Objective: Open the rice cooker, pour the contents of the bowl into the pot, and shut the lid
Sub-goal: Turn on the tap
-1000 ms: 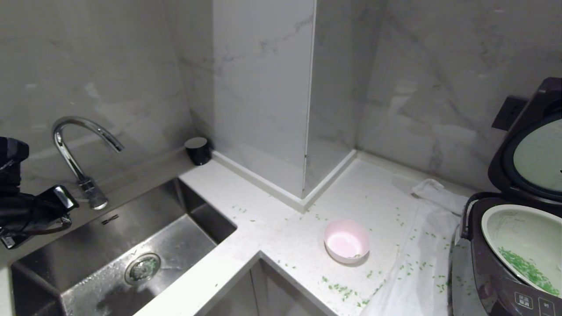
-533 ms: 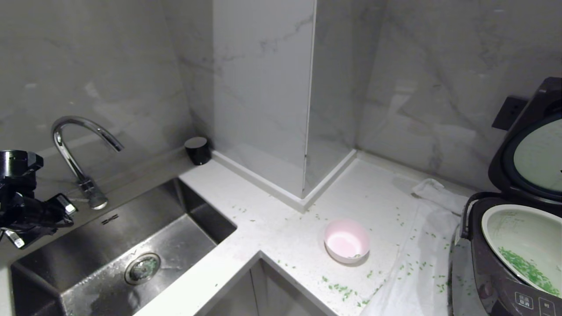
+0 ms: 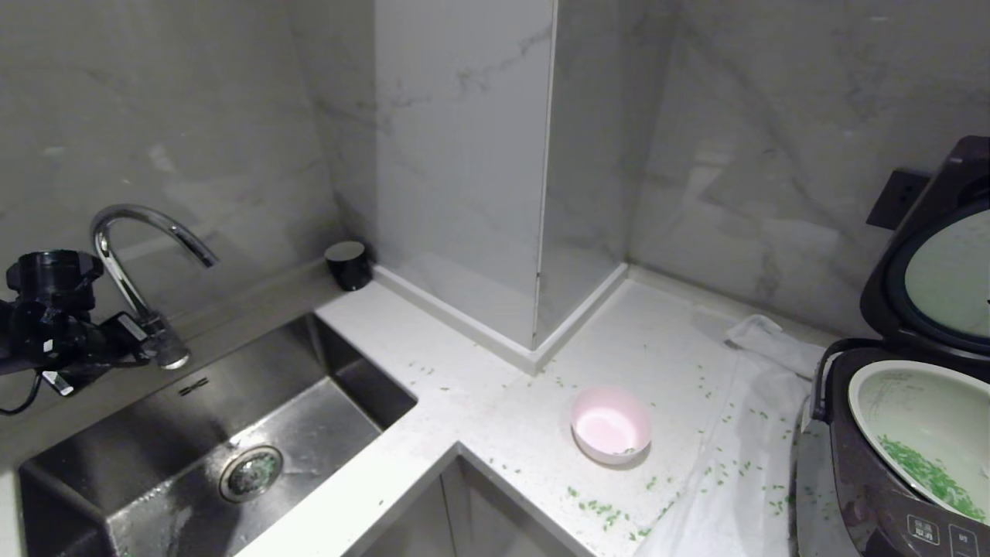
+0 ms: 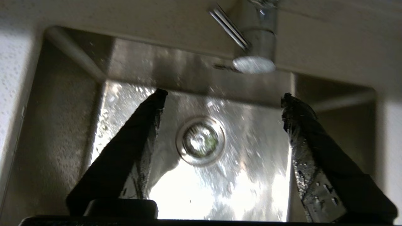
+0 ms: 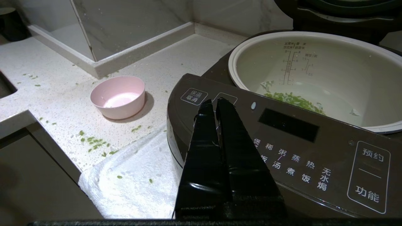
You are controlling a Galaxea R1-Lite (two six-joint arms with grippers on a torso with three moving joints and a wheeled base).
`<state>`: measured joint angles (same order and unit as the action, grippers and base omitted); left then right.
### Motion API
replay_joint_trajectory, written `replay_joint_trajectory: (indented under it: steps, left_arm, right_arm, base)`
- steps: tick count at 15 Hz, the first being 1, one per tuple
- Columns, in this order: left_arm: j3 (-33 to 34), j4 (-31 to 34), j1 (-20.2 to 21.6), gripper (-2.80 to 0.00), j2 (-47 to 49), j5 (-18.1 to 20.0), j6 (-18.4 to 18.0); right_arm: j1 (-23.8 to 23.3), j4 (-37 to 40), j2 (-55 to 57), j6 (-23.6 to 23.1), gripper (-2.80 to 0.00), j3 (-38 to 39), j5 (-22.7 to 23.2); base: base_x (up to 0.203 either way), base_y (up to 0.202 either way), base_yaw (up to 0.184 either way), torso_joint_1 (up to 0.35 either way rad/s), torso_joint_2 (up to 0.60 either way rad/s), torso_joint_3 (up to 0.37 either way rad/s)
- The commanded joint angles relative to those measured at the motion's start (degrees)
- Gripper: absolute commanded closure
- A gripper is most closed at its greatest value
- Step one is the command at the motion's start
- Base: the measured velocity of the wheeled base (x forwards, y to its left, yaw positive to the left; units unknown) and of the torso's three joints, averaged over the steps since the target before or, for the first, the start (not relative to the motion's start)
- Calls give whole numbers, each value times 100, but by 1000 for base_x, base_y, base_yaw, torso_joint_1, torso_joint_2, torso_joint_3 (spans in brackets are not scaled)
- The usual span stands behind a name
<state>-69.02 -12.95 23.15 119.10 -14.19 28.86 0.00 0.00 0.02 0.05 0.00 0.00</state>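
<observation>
1. Left end effector (image 4: 220, 97) hangs above the sink (image 3: 139, 456), near the faucet (image 3: 139, 232); jaws spread wide, nothing between them. Well apart from everything the task needs.
2. Right end effector (image 5: 215, 102) sits low in front of the rice cooker (image 5: 282, 150), fingers pressed together, empty, just over the button panel.
3. Step in hand, by my reading: closing the lid (image 3: 940, 271). It stands upright on its hinge; the green bits (image 5: 292, 99) lie in the pot (image 5: 314, 40), and the bowl (image 3: 611, 424) sits upright on the surface (image 3: 479, 402), nearly empty.
4. Doing it well: the right arm is nearer. Reach up behind the lid's top edge, push forward and down in an arc following the hinge, then press near the latch until it seats. Keep fingers off the buttons.
5. Materials: cooker shell smooth dark plastic, rounded corners; pot lining pale, glossy, with printed level marks; bowl pink, matte; white cloth (image 5: 135, 188) under the cooker soft and rumpled; surface speckled stone, scattered with stray green bits; sink brushed steel, wet.
</observation>
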Motion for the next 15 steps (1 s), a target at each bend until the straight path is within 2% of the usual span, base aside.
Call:
replay_joint_trajectory:
  steps: [1, 9, 15]
  left_arm:
    - [-330, -38, 17, -280, 583, -234, 39]
    - [-1150, -50, 62, -280, 1181, -319, 41]
    - [-1480, -50, 385, -280, 1467, -357, 6]
  right_arm:
    - [0, -3, -2, 3, 0, 9, 0]
    - [0, 0, -2, -5, 0, 9, 0]
    - [0, 0, -2, 4, 0, 9, 0]
  base:
    - [0, 0, 0, 0, 0, 0]
    - [0, 0, 0, 0, 0, 0]
    - [0, 0, 0, 0, 0, 0]
